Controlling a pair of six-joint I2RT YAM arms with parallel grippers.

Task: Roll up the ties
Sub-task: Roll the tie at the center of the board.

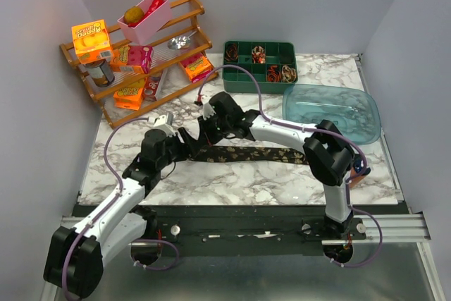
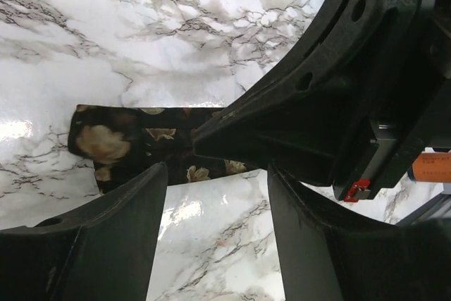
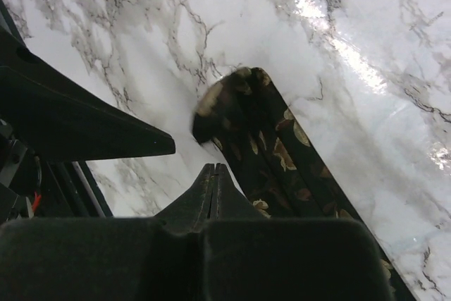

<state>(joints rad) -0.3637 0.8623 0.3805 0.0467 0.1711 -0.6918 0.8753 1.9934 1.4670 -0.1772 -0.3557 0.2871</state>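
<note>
Tie (image 1: 246, 154) lies flat on marble worktop (image 1: 232, 181); left gripper (image 2: 215, 174) spread apart; right gripper (image 3: 211, 174) closed, pressed together.

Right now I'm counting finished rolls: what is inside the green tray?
The green tray holds small coiled ties in at least three compartments, brown and reddish. Its other compartments look empty, though the near wall may hide something low.

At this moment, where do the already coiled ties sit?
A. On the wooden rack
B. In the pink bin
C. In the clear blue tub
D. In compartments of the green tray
D: the top view shows small coiled ties lying in compartments of the green tray at the back of the table, while one long patterned tie lies flat on the marble.
</note>
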